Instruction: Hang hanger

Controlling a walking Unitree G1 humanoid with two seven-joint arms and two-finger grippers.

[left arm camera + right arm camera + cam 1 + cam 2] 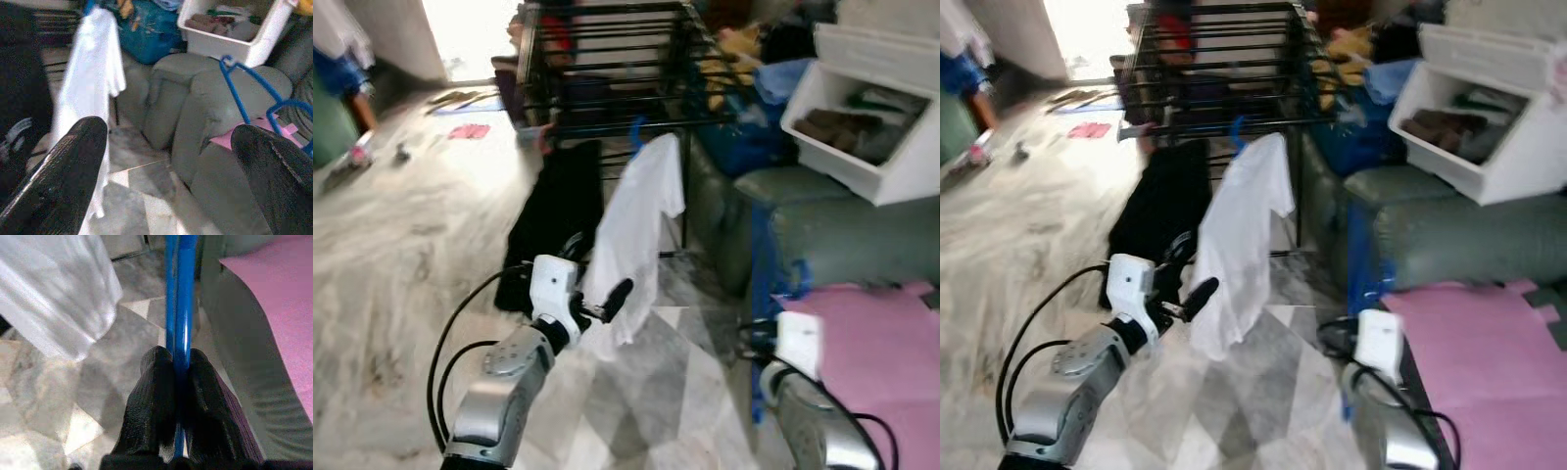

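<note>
Marble floor: polished grey-and-white veined stone, laid in large tiles, with diamond-shaped light and dark patches in front of the robot.

Sofa: grey-green upholstery with rounded, padded arms, standing at the robot's right; a flat pink mat lies over its near seat.

Drying rack: black metal frame of thin parallel bars, standing ahead on the floor. A black garment and a white shirt hang from its near edge, side by side; the shirt is soft, creased cloth with a short sleeve, carried on a blue hook at the rail.

Storage bin: white rigid plastic, tilted open toward the robot, resting on the sofa back and holding dark folded items.

Blue bag: crumpled, glossy, between rack and sofa.

Left end effector: two long black textured fingers held wide apart and empty, raised just before the lower part of the white shirt; silver arm with white wrist housing and looped black cable.

Right end effector: fingers pressed together on the blue hanger, a slim smooth plastic rod running straight out between the pads. The hanger is low at the robot's right, beside the sofa front, well apart from the rack; its hook and triangular frame show against the sofa in the left wrist view.
</note>
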